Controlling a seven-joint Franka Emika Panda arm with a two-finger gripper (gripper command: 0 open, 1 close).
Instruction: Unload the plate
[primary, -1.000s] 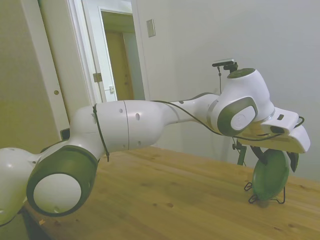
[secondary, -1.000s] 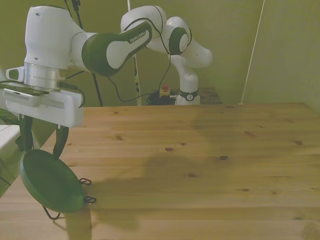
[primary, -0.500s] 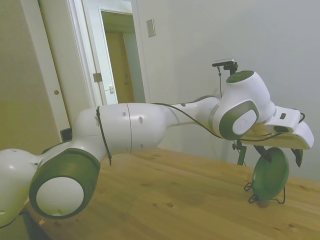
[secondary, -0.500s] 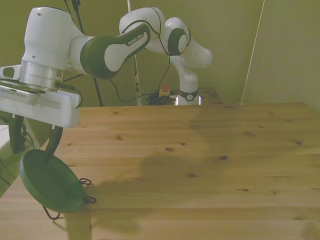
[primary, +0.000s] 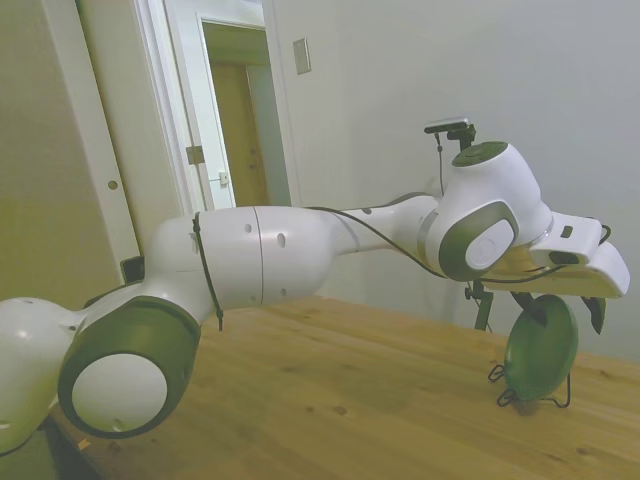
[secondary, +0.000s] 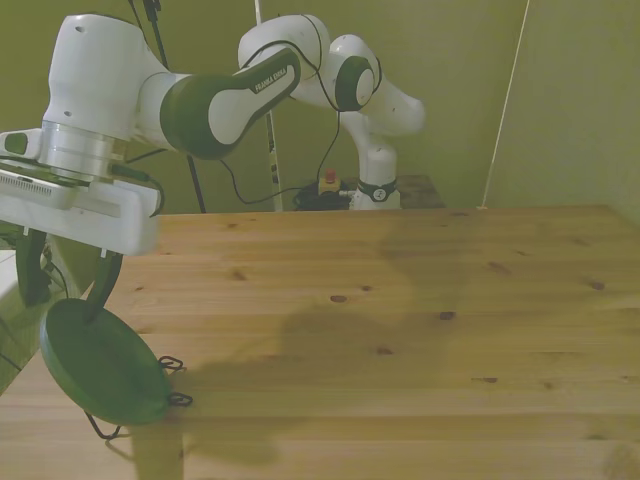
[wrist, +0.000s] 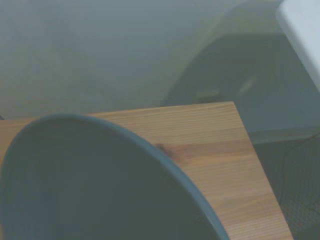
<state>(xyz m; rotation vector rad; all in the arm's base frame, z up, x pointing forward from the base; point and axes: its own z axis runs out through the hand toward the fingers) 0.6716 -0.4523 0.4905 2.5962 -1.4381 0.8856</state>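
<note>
Round sage-green plate, raised rim, standing on edge, tilted, near table corner

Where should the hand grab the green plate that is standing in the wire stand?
Grip the top rim of the plate, coming down from above at a tilt, in line with the leaning plate. It stands on edge, tilted, in the wire stand, so only the upper rim is free. The hand hangs there, fingers open astride it.
</note>
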